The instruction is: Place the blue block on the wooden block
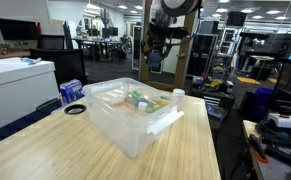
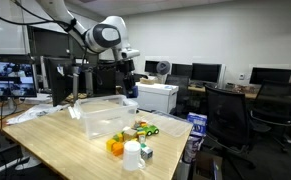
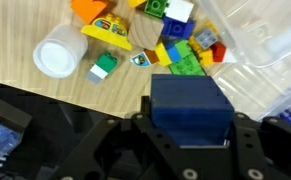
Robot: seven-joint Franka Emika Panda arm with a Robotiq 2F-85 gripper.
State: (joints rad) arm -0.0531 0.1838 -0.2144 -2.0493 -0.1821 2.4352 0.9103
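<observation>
So the hand is gripping the blue block. The jaws are pinching it on two opposite sides, which is leaving the bottom face free to go down flat. In both exterior views the hand is hanging high over the table, well above everything. I'm guessing that's so it's clearing the bin and the toys while lining up.

The wrist view is looking straight down on the pile, which is lying just beside the bin, close to a table edge. A tan piece in there is looking like the wooden block, but other bricks are crowding it, so I'm not 100% sure. A white cup is sitting near the pile.

I'm thinking the next bit is calling for a slow, centred drop. It's a small target with loose bricks touching it, so it's easy to knock.
</observation>
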